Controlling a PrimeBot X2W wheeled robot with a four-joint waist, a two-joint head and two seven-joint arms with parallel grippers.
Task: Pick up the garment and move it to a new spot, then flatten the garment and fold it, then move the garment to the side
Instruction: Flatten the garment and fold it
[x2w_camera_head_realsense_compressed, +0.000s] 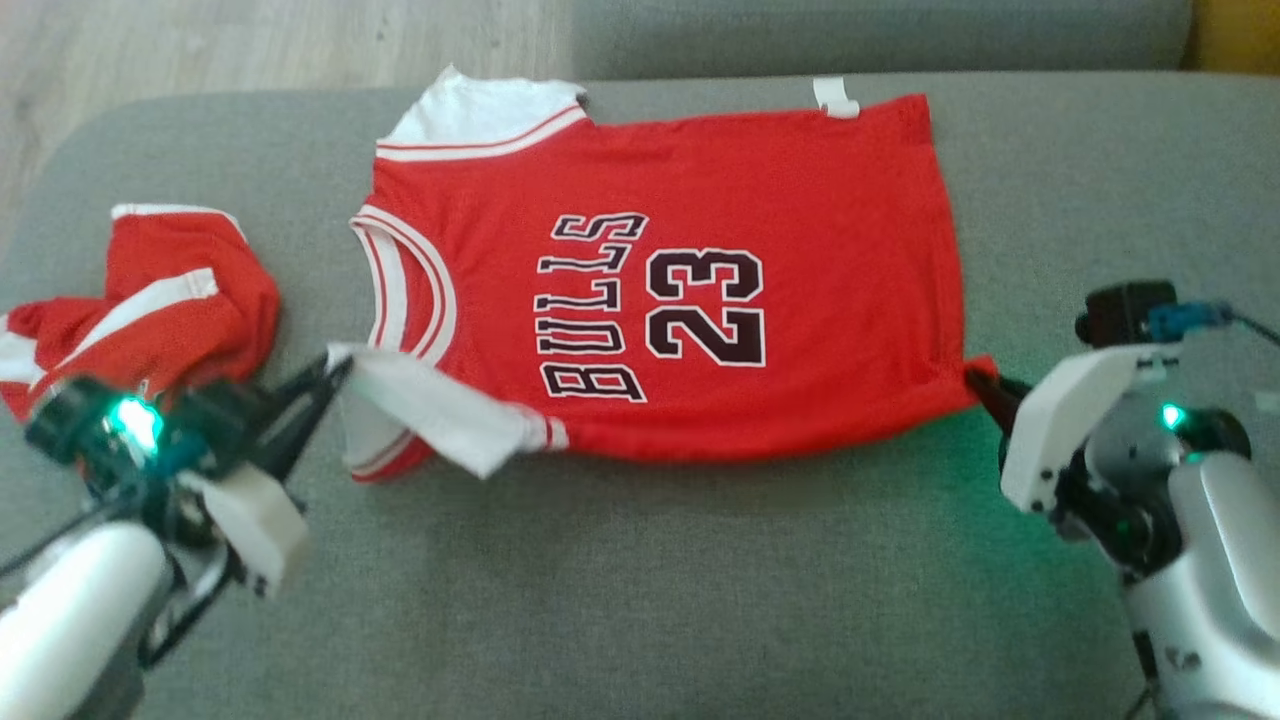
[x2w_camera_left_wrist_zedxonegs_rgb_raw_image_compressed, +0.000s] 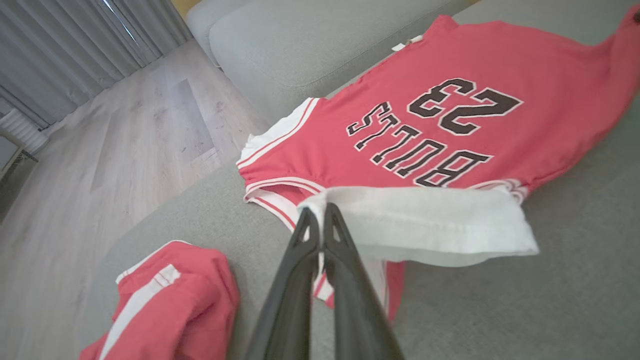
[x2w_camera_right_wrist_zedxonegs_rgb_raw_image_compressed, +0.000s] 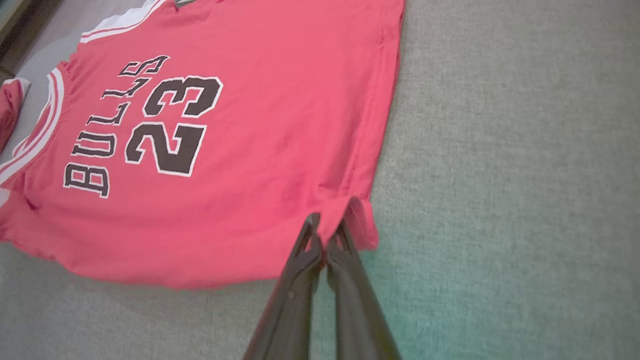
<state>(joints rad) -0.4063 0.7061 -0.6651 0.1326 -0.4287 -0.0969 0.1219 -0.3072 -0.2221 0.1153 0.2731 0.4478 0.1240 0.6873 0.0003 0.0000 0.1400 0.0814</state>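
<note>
**Head view.** A red jersey (x2w_camera_head_realsense_compressed: 700, 250), printed BULLS 23, lies spread flat at the centre of a grey cushion (x2w_camera_head_realsense_compressed: 650, 600), with its neck toward 9 o'clock and its hem toward 3 o'clock. The left gripper (x2w_camera_head_realsense_compressed: 335, 372), at 8 o'clock of the jersey, has its fingers pressed together on a white flap (x2w_camera_head_realsense_compressed: 440, 405) at the near shoulder. The flap stretches from the fingertips across the red edge. The right gripper (x2w_camera_head_realsense_compressed: 978, 385), at 4 o'clock of the jersey, is pinched on the near hem corner, which is drawn into a small peak. A crumpled red-and-white bundle (x2w_camera_head_realsense_compressed: 170, 300) lies at 9 o'clock, near the jersey but apart from it. Wood floor (x2w_camera_head_realsense_compressed: 200, 40) shows at 11 o'clock, beyond the cushion.
</note>
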